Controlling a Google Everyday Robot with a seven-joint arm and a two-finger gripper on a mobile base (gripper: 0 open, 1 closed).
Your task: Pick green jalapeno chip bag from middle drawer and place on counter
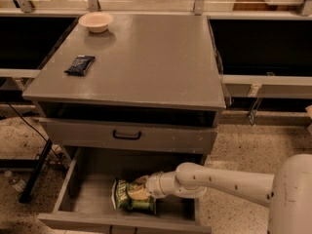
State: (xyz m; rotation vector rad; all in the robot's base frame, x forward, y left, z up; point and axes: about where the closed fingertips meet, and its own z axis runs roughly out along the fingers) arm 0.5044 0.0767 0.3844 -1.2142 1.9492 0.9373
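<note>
Though the gripper (142, 193) touches the green jalapeno chip bag (126, 200) in the middle drawer (92, 179) — grasp impossible to tell — crinkly film could slip.

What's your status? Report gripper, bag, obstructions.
Gripper in the middle drawer, at the green jalapeno chip bag. Bag on drawer floor, near front. Counter carries bowl and dark packet, left side.

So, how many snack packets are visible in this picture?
2. The green jalapeno chip bag lies in the middle drawer, with the hand at it. The dark navy packet lies on the counter, near its left edge. The drawer's back is hidden, so more may exist.
</note>
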